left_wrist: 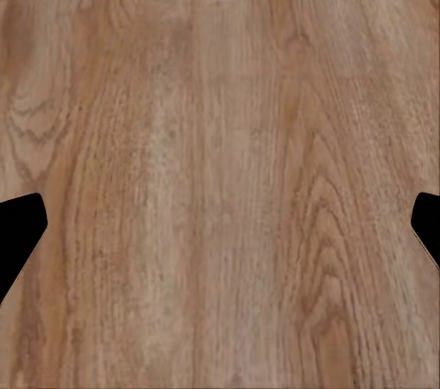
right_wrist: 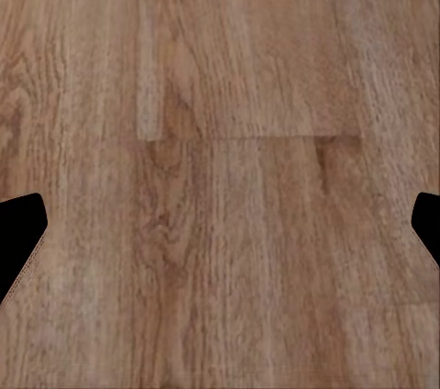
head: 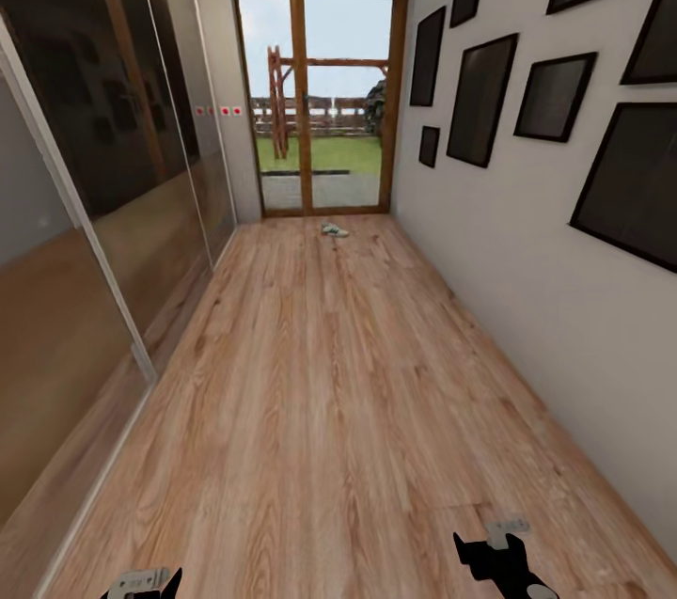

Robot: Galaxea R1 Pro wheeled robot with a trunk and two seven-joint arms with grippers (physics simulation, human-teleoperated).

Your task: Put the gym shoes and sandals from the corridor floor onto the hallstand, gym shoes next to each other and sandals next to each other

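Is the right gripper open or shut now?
Open: the right gripper shows its fingertips far apart, only corridor floor between.

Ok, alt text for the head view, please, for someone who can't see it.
A long corridor of wood floor runs to a glass door, with one gym shoe lying on the floor just before it. Mirrored panels line the left wall, dark picture frames the right, and both grippers, left and right, show at the bottom edge.
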